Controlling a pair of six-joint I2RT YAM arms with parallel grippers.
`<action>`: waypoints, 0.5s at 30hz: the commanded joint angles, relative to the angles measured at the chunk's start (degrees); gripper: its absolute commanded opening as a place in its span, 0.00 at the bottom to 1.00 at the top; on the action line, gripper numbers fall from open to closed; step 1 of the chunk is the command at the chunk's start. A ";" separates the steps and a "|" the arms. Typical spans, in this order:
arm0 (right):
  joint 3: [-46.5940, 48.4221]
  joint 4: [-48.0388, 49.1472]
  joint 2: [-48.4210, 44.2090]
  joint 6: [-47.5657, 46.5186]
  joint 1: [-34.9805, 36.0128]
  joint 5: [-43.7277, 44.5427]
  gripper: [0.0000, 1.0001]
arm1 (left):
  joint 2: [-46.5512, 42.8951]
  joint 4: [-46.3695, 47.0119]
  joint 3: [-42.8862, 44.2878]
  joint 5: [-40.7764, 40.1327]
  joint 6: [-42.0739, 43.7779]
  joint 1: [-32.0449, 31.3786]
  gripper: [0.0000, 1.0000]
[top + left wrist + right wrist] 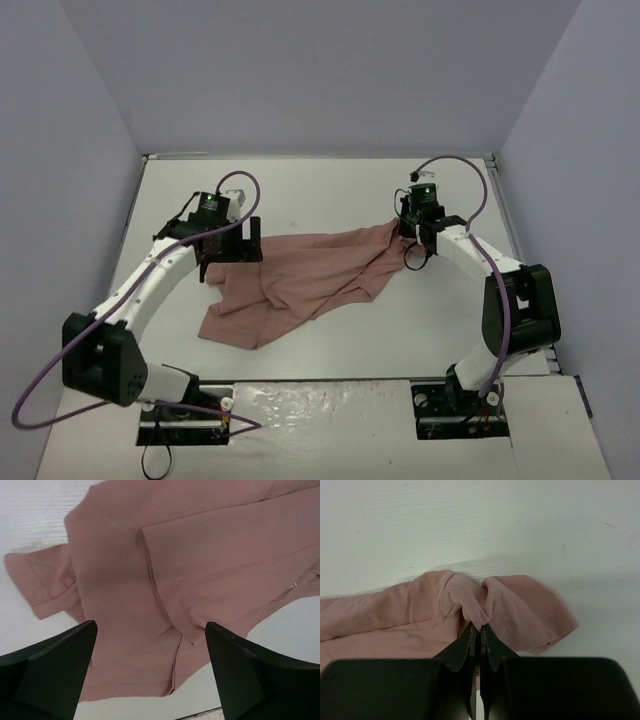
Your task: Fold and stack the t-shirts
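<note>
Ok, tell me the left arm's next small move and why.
Probably lower the left gripper and close it on the t-shirt beneath: its jaws stand open above crumpled cloth, while the right gripper is shut on the other end, so both could then spread it.

You were in a robot lab cell — plain white table (330, 190), bare grey-lilac walls (320, 70) closing it on three sides, left arm (150, 283) and right arm (478, 252) bolted on base plates (462, 425) at the near edge, purple cables (35, 395) looping off both.
</note>
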 commanded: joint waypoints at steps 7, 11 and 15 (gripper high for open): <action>0.10 3.31 -0.57 1.22 -0.31 -1.24 0.00 | 20.26 10.87 7.51 7.98 1.65 0.00 0.65; -0.37 3.28 -1.28 1.22 -0.31 -1.09 0.00 | 26.18 9.61 11.69 9.96 2.34 0.12 0.58; -0.75 3.25 -1.83 1.04 -0.37 -0.78 0.00 | 28.38 9.67 12.65 9.27 3.05 0.35 0.58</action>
